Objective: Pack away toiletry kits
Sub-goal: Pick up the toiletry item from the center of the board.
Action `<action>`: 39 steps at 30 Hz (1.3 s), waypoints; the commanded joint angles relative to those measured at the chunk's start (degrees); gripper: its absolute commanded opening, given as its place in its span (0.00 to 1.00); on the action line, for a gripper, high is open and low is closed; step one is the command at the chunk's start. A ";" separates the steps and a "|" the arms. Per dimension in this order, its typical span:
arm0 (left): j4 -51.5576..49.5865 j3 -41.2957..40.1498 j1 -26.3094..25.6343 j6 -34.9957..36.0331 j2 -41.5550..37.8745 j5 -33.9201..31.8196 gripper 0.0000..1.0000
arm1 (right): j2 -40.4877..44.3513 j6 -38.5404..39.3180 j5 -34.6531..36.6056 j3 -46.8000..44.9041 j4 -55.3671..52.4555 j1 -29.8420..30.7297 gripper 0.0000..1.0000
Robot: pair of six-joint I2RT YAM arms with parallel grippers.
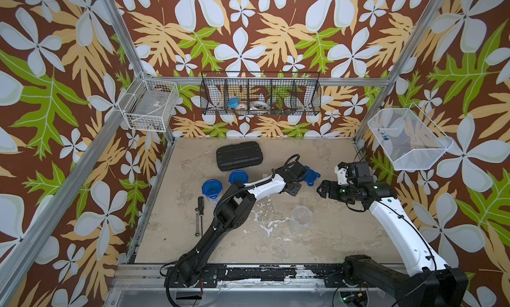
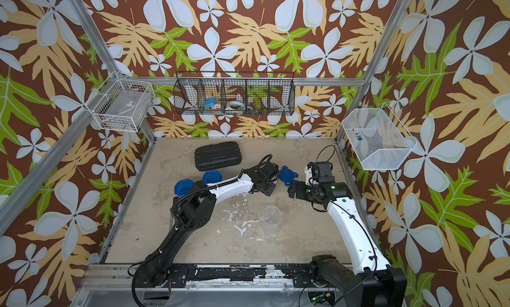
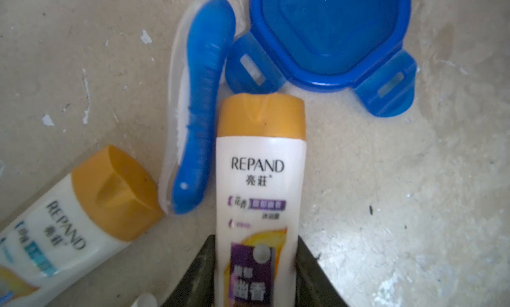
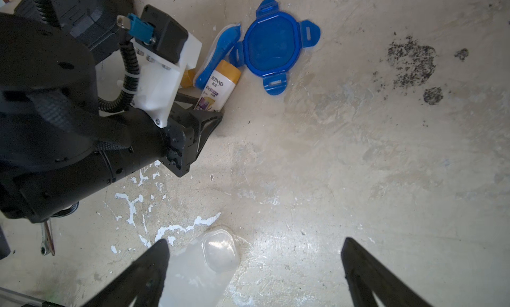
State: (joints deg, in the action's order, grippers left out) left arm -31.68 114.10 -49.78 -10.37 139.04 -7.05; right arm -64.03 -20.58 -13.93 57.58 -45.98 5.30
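A: Table (image 1: 345, 236). L pincer first?
B: L pincer (image 3: 255, 247) narrow, jaws tight on both sides of a bottle (image 3: 260, 181). Bottle lies on the table, orange cap just short of the loose blue lid (image 3: 331, 29).
A: R pincer?
B: R pincer (image 4: 255, 242) wide, holds nothing, touches nothing. Lidless clear tumbler (image 1: 300, 220) stands on the table near it, apart.
A: Rest?
B: Black case (image 1: 238, 156) at the back. Near it a lidded tumbler (image 1: 212, 188) and a 2nd lidded tumbler (image 1: 238, 177), side by side next to the L arm (image 1: 265, 185). 2nd bottle (image 3: 69, 222) on its side, cap up against the toothbrush (image 3: 204, 98), which lies btwn the two bottles, tip by a lid tab.
A: Hidden or unclear?
B: In both top views the L arm covers both bottles + toothbrush, and only part of the lid shows. L wrist view cuts off the base of each bottle. Small label print is blurred. There's a white bit at the frame edge by the pincer, can't tell what. The see-through tumbler is faint against the table.
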 commanded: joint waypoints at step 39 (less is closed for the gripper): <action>12.08 -38.89 -6.09 4.02 -52.20 10.38 0.24 | -3.82 -16.31 -31.93 -4.25 25.65 11.18 0.52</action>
State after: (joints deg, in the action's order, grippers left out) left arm -24.03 75.00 -55.48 -7.40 87.26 2.22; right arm -67.72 -35.90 -46.57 53.58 -21.54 16.51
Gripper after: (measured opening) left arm 0.316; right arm 0.540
